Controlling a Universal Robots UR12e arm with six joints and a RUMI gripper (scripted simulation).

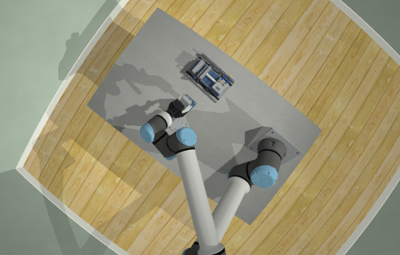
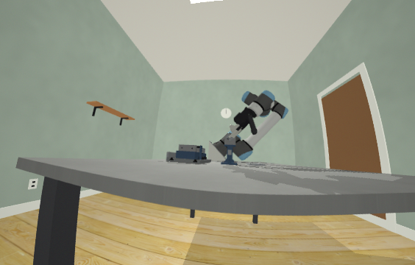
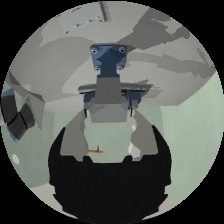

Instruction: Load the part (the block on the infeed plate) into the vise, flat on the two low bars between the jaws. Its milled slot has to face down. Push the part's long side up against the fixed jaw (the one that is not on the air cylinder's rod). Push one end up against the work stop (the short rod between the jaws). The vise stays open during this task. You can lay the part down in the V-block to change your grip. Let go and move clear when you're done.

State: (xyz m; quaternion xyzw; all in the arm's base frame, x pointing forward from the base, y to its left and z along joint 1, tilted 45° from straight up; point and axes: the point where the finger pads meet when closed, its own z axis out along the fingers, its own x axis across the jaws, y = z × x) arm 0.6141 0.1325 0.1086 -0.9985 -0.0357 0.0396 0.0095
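The part, a grey block, lies in the blue V-block near the middle of the table. My gripper reaches down at a slant over the V-block. Its fingers stand half open on either side of the part's near end, with a small gap on each side. I cannot see which way the part's slot faces. The vise stands open and holds nothing, farther along the table.
A small pale plate lies under my wrist beside the V-block. The arm's base plate sits at the table's right end. A shelf and a door are on the walls.
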